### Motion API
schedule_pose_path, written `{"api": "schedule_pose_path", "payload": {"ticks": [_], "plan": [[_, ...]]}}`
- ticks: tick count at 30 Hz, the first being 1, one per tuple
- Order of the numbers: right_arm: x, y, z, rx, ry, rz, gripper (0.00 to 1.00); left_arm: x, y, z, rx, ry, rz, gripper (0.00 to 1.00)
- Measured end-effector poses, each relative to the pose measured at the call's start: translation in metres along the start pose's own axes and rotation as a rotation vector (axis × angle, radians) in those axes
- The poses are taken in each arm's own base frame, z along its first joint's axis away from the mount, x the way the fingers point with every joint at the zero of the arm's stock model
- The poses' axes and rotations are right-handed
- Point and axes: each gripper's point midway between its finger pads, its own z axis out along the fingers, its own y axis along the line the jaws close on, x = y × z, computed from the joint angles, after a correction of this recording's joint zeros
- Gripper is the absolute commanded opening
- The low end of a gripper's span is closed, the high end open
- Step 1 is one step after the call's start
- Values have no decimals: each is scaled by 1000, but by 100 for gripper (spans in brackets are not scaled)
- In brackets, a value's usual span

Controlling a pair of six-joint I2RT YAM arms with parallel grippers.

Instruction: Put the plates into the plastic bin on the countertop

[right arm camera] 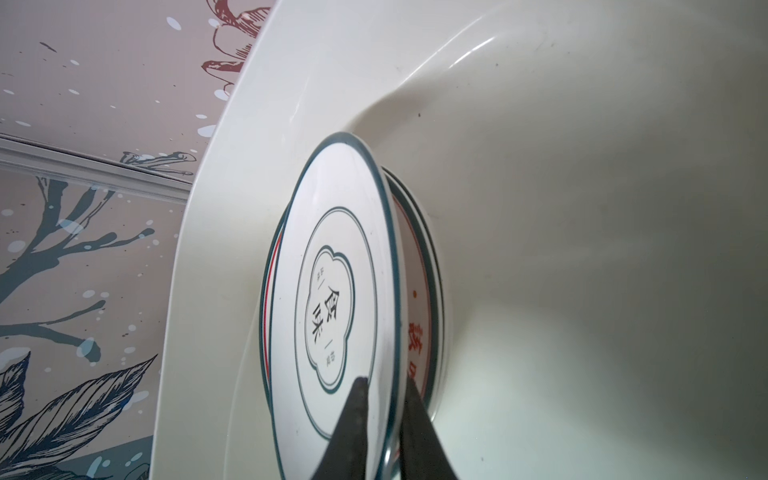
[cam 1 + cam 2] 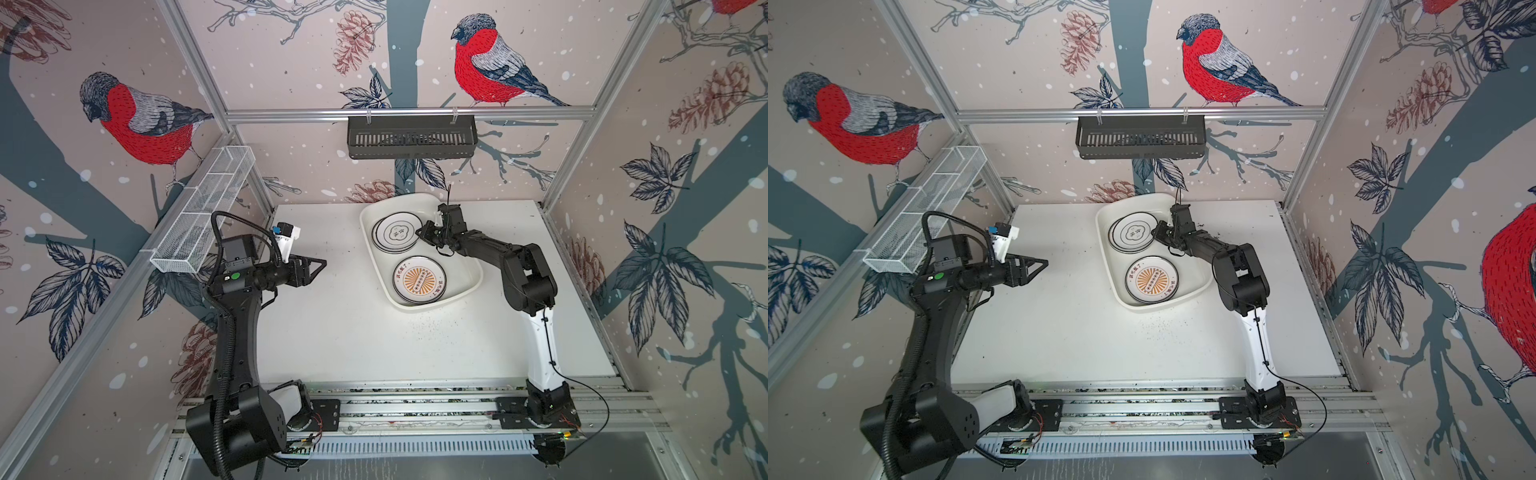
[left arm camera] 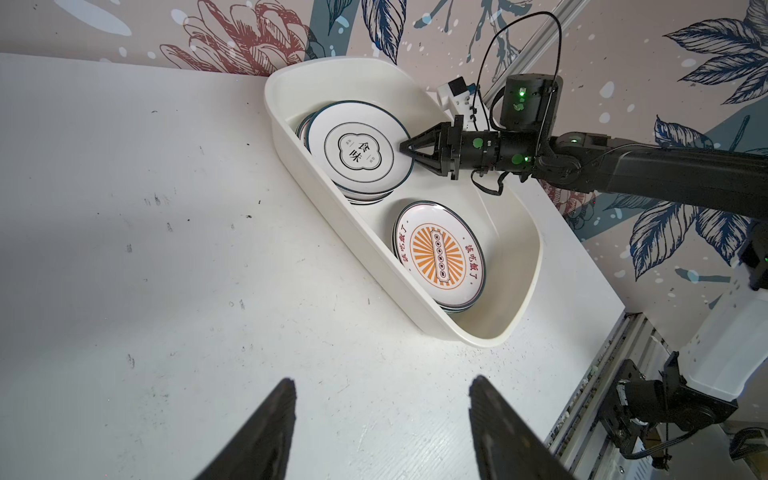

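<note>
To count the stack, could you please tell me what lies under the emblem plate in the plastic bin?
Under the emblem plate, edges of other plates peek out, including a red-lettered plate. Their faces are covered, so their number cannot be told.

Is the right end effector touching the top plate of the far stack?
Cannot tell. In the right wrist view the right end effector straddles the rim of the emblem plate, but neither contact nor a gap shows plainly.
</note>
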Motion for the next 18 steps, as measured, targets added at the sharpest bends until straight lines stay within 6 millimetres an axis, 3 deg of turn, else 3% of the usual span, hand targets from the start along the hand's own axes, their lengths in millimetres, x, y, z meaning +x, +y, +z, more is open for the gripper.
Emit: {"api": "schedule_pose_path", "payload": {"ticks": [18], "plan": [[11, -2, 2, 59, 36, -34, 23, -1, -3, -1, 6, -6, 7, 67]]}}
